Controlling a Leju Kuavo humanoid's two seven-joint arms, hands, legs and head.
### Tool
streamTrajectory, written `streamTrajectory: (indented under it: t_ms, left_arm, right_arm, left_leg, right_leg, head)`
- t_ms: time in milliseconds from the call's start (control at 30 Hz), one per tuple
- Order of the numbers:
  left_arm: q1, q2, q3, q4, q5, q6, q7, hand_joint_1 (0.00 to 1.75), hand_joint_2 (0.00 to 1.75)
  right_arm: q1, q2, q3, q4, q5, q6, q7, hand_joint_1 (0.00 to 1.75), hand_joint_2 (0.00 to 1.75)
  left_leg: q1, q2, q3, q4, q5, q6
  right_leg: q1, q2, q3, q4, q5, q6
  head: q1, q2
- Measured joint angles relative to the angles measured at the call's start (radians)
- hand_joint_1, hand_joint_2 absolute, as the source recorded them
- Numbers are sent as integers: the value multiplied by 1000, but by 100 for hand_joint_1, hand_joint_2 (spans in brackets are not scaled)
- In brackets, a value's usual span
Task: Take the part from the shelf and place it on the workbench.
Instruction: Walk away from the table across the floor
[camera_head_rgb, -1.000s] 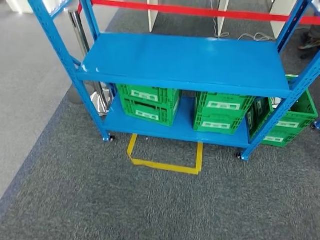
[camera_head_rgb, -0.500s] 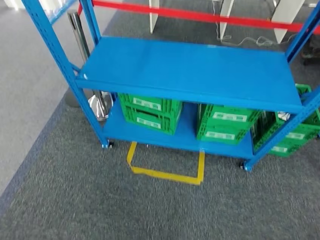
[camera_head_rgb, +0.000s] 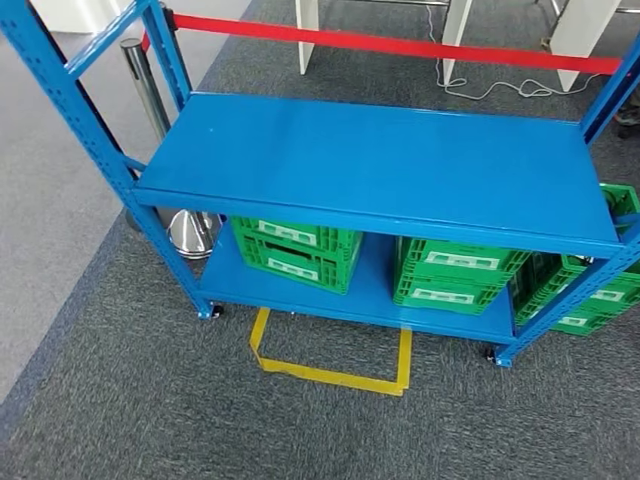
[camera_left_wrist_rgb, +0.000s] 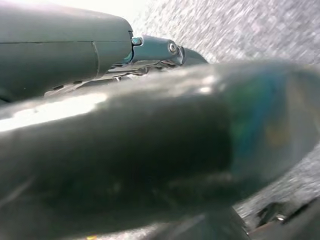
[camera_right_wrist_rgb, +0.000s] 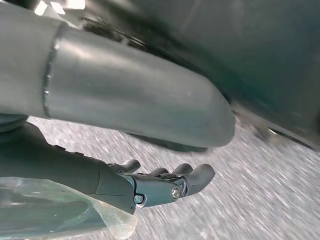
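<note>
On the far left: a chrome post (camera_head_rgb: 155, 100) stands on grey carpet (camera_head_rgb: 151, 400) behind the rack's corner.
Shelf (camera_head_rgb: 377, 160): blue, its upper board bare; no part can be made out on it.
Lower board: two stacks of green crates (camera_head_rgb: 294, 255) (camera_head_rgb: 453, 275) side by side.
Floor, near side: yellow tape outline (camera_head_rgb: 332, 375).
Far right: another green crate (camera_head_rgb: 596, 300) beside the rack.
Left hand (camera_left_wrist_rgb: 158, 50): over carpet, grasp cannot be told.
Right hand (camera_right_wrist_rgb: 158, 185): fingers loosely curled, holding nothing.

camera nearer the shelf (camera_head_rgb: 377, 160)
</note>
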Motion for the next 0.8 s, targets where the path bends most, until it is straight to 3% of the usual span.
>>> streamTrajectory:
  t_ms: [33,100,167,200,333,367,433,500,567,633,667,700,733,800]
  left_arm:
    - [-1,0,0,0,0,0,0,0,0]
    - [1,0,0,0,0,0,3,0,0]
    - [4,0,1,0,-1,0,14,0,0]
    - [4,0,2,0,-1,0,21,0,0]
    - [8,1,7,2,-1,-10,41,0,0]
    - [11,1,9,3,1,-14,45,0,0]
    - [14,0,15,3,8,-22,49,0,0]
    - [8,-1,20,3,13,-29,53,0,87]
    - [2,-1,24,3,14,-37,57,0,175]
    - [0,0,27,3,14,-43,64,0,175]
    - [1,0,29,3,14,-45,67,0,175]
    - [1,0,30,3,14,-46,69,0,175]
    - [1,0,31,3,14,-47,70,0,175]
    - [0,-1,32,3,14,-47,71,0,175]
  right_arm:
    - [-1,0,0,0,0,0,-3,0,0]
    - [-3,0,0,0,-2,1,-1,0,0]
    - [-2,0,0,0,-8,1,7,0,0]
    - [-2,0,0,0,-12,1,9,0,0]
    - [-4,1,-1,1,-30,8,12,0,0]
    - [-6,2,-2,2,-35,12,13,0,0]
    - [-8,3,-5,2,-42,20,14,0,0]
    - [-8,3,-7,2,-44,26,17,0,0]
    - [-8,3,-8,2,-43,31,21,0,0]
    - [-8,3,-8,2,-42,32,25,0,0]
    - [-7,3,-8,2,-42,33,27,0,0]
    - [-6,3,-8,2,-41,33,28,0,0]
    - [-6,3,-9,2,-41,33,29,0,0]
    - [-7,3,-10,2,-41,33,29,0,0]
  left_leg:
    - [1,1,-40,61,-2,-4]
    - [3,2,-124,161,-53,-9]
    - [4,2,-182,187,-107,-10]
    - [4,2,-194,165,-100,-9]
    - [1,-5,-189,-13,92,-1]
    - [-1,-6,-187,-25,110,3]
    - [-3,-3,-181,-30,114,13]
    - [-1,6,-172,-46,121,25]
    - [0,17,-165,-57,120,36]
    - [-4,31,-160,-58,114,44]
    - [-7,38,-156,-58,109,47]
    - [-10,45,-151,-58,105,48]
    - [-13,52,-143,-58,100,49]
    - [-19,67,-128,-58,89,47]
  right_leg:
    - [-1,-1,15,-7,-7,-4]
    - [-2,0,44,-15,-22,-8]
    - [-2,3,73,-17,-41,-7]
    - [-3,5,87,-17,-52,-5]
    - [-3,16,131,-17,-96,13]
    - [-3,21,132,-18,-103,19]
    - [-3,30,135,-24,-112,30]
    - [-3,26,127,-6,-130,39]
    - [-3,15,75,87,-176,45]
    - [-3,12,-3,207,-215,47]
    - [-3,11,-30,236,-209,47]
    - [-2,8,-38,227,-182,44]
    - [0,0,-28,183,-140,39]
    - [10,-43,20,53,-64,23]
  head:
    - [-1,0]
    - [-2,0]
    - [-2,0]
    - [-2,0]
    - [-4,0]
    - [-4,0]
    - [-4,0]
    - [-1,0]
    - [2,0]
    - [2,0]
    - [2,0]
    - [2,0]
    - [2,0]
    - [1,0]
